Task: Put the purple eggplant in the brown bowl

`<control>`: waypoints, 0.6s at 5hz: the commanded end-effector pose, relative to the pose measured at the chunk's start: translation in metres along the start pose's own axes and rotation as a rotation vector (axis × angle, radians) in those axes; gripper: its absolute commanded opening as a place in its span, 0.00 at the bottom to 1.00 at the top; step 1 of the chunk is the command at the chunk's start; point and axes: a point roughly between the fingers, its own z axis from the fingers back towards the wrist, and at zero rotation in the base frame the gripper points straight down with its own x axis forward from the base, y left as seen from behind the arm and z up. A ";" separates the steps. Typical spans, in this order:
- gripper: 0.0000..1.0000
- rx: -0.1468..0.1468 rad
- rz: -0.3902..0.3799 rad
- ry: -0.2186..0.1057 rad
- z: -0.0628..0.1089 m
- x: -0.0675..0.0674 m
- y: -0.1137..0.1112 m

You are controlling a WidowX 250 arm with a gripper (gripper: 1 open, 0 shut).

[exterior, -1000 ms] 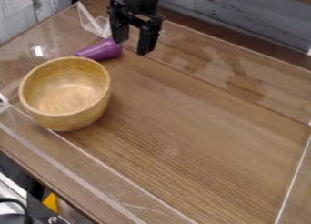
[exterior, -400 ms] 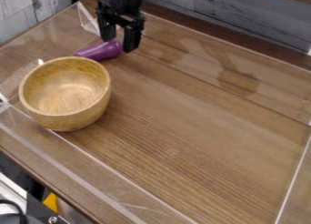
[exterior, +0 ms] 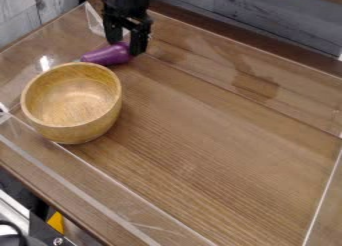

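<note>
The purple eggplant [exterior: 106,56] lies on its side on the wooden table, just beyond the brown bowl [exterior: 71,100]. The bowl is round, light wood, and has nothing inside it. My gripper [exterior: 126,39] hangs pointing down right over the eggplant's right end, its two black fingers apart and that end between their tips. The fingertips are close to the eggplant, and I cannot tell whether they touch it.
Clear plastic walls [exterior: 201,35] ring the tabletop at the back, left and front. A grey plank wall stands behind. The wide wood surface [exterior: 214,140] stretches right of the bowl. Dark equipment with a yellow part [exterior: 54,228] sits below the front left edge.
The gripper has moved left and slightly back, from right of the eggplant to over its right end. Its fingers stayed open. Eggplant and bowl have not moved.
</note>
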 end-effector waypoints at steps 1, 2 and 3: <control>1.00 0.036 0.013 -0.071 0.018 0.009 0.020; 1.00 0.035 0.009 -0.081 0.013 0.012 0.026; 1.00 0.027 0.005 -0.089 0.010 0.013 0.027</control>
